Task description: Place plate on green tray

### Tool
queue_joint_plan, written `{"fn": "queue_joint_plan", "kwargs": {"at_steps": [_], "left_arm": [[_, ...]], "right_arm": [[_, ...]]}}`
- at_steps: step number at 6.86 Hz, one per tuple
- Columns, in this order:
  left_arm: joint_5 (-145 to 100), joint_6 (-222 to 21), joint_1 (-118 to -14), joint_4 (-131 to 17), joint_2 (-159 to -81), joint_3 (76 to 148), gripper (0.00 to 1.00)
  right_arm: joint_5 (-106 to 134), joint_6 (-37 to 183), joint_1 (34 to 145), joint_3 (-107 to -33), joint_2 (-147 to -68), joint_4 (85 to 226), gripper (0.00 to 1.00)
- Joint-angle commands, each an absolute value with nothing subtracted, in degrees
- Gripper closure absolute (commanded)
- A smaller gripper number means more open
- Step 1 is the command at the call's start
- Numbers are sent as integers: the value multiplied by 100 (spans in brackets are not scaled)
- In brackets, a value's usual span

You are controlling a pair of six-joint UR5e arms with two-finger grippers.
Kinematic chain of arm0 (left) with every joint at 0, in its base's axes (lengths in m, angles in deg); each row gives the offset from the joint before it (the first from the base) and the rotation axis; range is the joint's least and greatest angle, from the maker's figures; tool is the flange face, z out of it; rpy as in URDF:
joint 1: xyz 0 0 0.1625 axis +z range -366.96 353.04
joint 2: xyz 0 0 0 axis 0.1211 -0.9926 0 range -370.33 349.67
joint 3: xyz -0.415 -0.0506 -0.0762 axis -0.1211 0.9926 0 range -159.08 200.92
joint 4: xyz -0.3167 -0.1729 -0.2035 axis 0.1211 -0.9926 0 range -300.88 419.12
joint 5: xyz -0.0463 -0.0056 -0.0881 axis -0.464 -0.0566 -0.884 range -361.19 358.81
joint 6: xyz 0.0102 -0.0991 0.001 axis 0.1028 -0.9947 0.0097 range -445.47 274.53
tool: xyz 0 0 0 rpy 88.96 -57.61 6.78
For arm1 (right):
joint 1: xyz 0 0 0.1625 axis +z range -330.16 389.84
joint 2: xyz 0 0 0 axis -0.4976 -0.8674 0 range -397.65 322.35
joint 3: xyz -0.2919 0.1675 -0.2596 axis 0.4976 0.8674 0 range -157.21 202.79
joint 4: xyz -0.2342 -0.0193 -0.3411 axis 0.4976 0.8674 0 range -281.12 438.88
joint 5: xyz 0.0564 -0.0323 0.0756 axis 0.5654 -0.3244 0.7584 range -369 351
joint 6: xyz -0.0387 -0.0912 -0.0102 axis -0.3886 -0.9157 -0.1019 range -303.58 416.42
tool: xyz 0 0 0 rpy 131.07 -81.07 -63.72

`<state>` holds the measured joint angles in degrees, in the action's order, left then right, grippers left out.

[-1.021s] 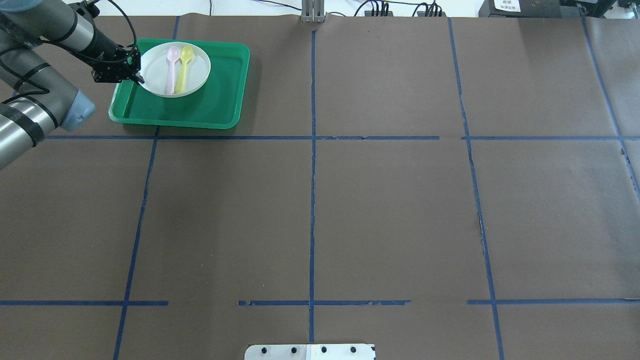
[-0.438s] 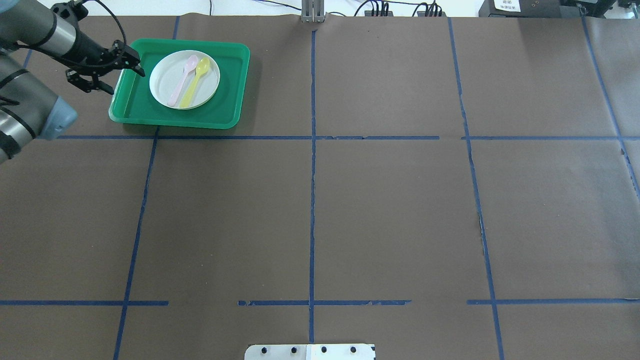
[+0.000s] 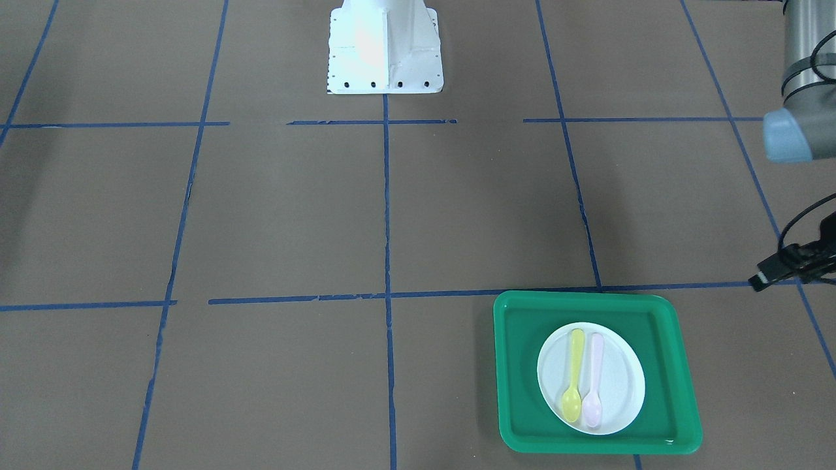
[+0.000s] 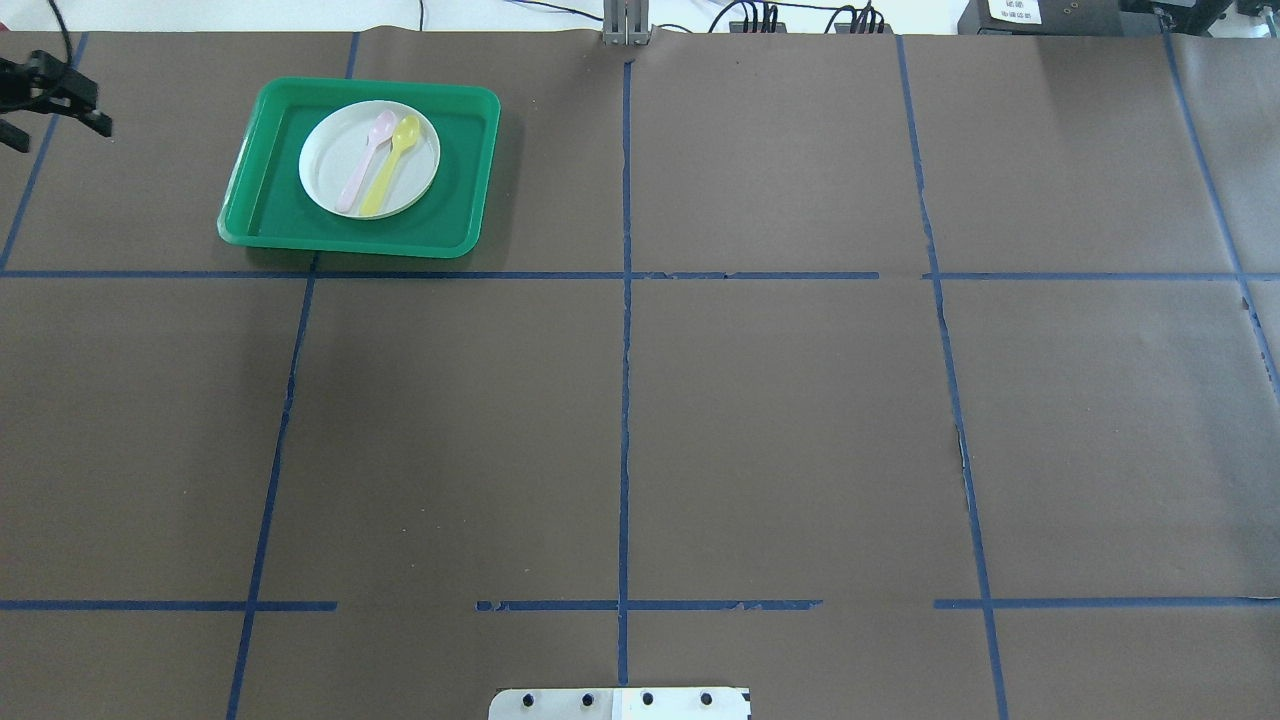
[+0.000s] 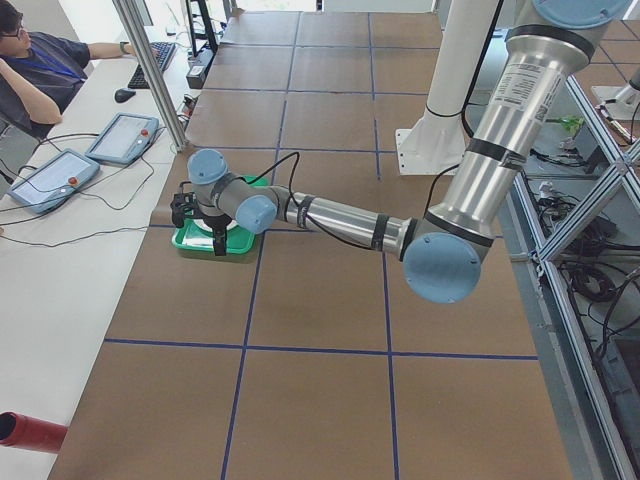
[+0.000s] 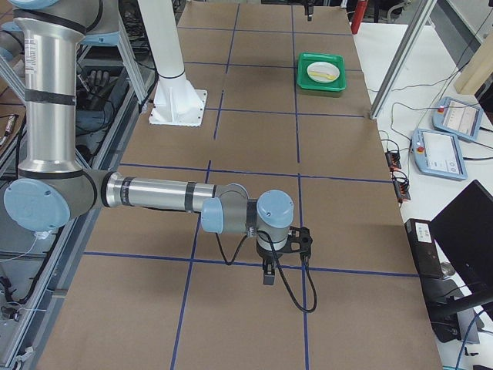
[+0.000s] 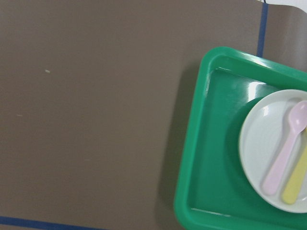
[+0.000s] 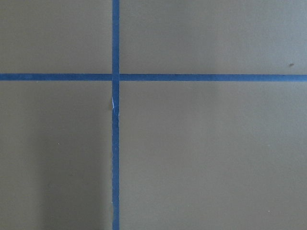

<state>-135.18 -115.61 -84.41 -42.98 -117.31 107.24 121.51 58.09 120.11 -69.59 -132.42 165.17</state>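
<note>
The white plate [image 4: 369, 159] lies flat inside the green tray [image 4: 455, 215] at the far left of the table, with a pink spoon [image 4: 366, 160] and a yellow spoon [image 4: 389, 166] on it. My left gripper [image 4: 62, 138] is open and empty, well to the left of the tray at the view's edge. One of its fingers [image 3: 774, 271] shows in the front view. The left wrist view shows the tray [image 7: 211, 158] and the plate [image 7: 259, 143] at the right. My right gripper [image 6: 282, 258] shows only in the right side view, far from the tray; it is open and empty.
Brown paper with blue tape lines [image 4: 625, 400] covers the table. The robot's base plate [image 4: 620, 703] is at the near edge. Cables and a metal post [image 4: 625, 25] line the far edge. An operator [image 5: 40, 70] sits beyond the table's far side.
My left gripper let go of the plate's rim, opened and drew back to the left, away from the tray. The plate settled on the tray with both spoons.
</note>
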Motion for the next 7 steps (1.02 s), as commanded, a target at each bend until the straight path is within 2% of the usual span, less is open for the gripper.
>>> {"fn": "queue_joint_plan", "kwargs": {"at_steps": [1, 4, 7], "left_arm": [[-13338, -9127, -9262, -3396, -10636, 11504, 0], [-13329, -7774, -9704, -3439, -9527, 11619, 0], [-13118, -7792, -9696, -3448, -9673, 11619, 0]], "right_arm": [[12152, 5809, 12011, -6958, -13239, 16510, 0], [12152, 5809, 12011, -6958, -13248, 16519, 0], [12152, 5809, 12011, -6958, -13248, 16510, 0]]}}
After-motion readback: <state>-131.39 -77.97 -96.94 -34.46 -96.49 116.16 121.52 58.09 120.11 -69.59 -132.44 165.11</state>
